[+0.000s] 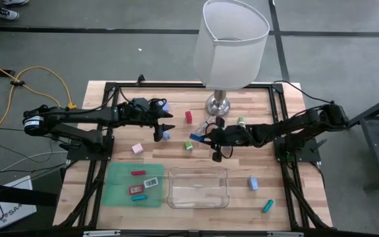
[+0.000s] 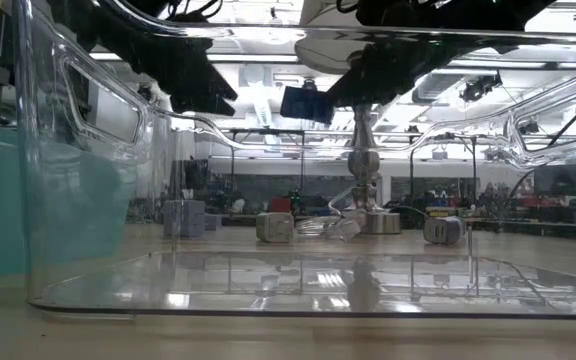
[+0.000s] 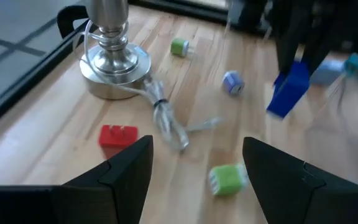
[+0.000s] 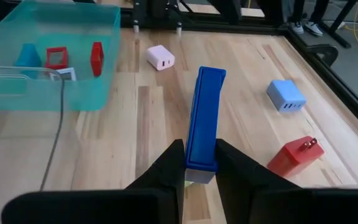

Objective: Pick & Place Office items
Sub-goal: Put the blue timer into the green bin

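From above, you see the right pincer (image 1: 202,136) out over the middle of the table (image 1: 278,178), just in front of the lamp's silver base (image 1: 218,104), pinching a long blue block (image 1: 195,137). Your left pincer (image 1: 163,128) hangs over the table's left half with its fingers apart and nothing between them; a light blue charger (image 1: 166,134) lies on the wood right by its tips. A red plug (image 1: 189,117) sits between the two arms, a pink plug (image 1: 137,148) lies nearer the green tray (image 1: 116,191), and that tray holds a few red, white and teal pieces. The clear tray (image 1: 198,187) beside it has a blue piece (image 1: 252,183) and a teal stick (image 1: 268,206) off to its right.

At table height you look through the clear tray's wall (image 2: 88,150); the blue block (image 2: 304,103) hangs in the air, well above the wood, under dark arm parts.

In the left wrist view the two dark fingers (image 3: 129,168) stand wide (empty gap), with a green plug (image 3: 227,179) and the red plug (image 3: 118,135) on the table ahead, and the blue block (image 3: 289,90) held up farther off.

In the right wrist view the fingers (image 4: 166,168) are closed narrow on the near end of the blue block (image 4: 204,118), which points away over the wood.
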Available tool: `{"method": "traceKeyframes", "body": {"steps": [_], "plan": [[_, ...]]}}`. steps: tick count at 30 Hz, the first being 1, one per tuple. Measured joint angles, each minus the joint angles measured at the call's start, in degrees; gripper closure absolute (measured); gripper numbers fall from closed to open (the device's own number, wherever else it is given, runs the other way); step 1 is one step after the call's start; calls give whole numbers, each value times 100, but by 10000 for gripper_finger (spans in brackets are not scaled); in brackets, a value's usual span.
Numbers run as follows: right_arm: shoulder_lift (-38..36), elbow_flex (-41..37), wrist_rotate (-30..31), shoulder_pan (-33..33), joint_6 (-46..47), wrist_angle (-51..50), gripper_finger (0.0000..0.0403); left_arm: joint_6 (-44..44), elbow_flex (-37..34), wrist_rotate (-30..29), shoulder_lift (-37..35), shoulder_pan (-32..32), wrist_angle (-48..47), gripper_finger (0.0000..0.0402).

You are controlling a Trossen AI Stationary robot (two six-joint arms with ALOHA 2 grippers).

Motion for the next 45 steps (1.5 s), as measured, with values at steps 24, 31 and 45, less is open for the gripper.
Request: {"method": "traceKeyframes", "body": {"steps": [24, 31, 45], "plan": [[0, 2, -17, 344, 20, 350, 343, -440, 0, 115, 0, -1026, 666, 160], [0, 7, -17, 531, 17, 547, 343, -56, 0, 112, 2, -1484, 819, 160], [0, 9, -3, 608, 15, 610, 343, 258, 0, 73, 2, -1881, 1126, 160]]}}
